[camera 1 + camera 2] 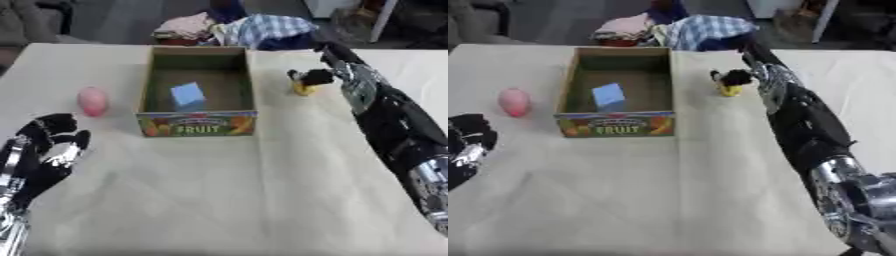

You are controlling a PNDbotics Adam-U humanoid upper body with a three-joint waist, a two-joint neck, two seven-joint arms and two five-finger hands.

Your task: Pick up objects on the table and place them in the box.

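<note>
Fingers (pixel 308 78) of the right hand (pixel 317 77) are open just over a small yellow object (pixel 304 89) right of centre in the upper part of the frame, while its base is sitting on the counter (pixel 227 195). Behind them the right arm (pixel 389 125) is stretching in from the lower right edge. Just left of the yellow object, a cardboard box (pixel 198 124) with "FRUIT" printed on its front wall is standing open at upper centre. Inside it, a light blue block (pixel 187 96) is lying on the floor of the box near the front wall. Left of the box, apart from it, a pink rounded object (pixel 92 101) is resting on the counter. At the lower left, the left hand (pixel 51 145) is resting open, fingers relaxed and holding nothing.
</note>
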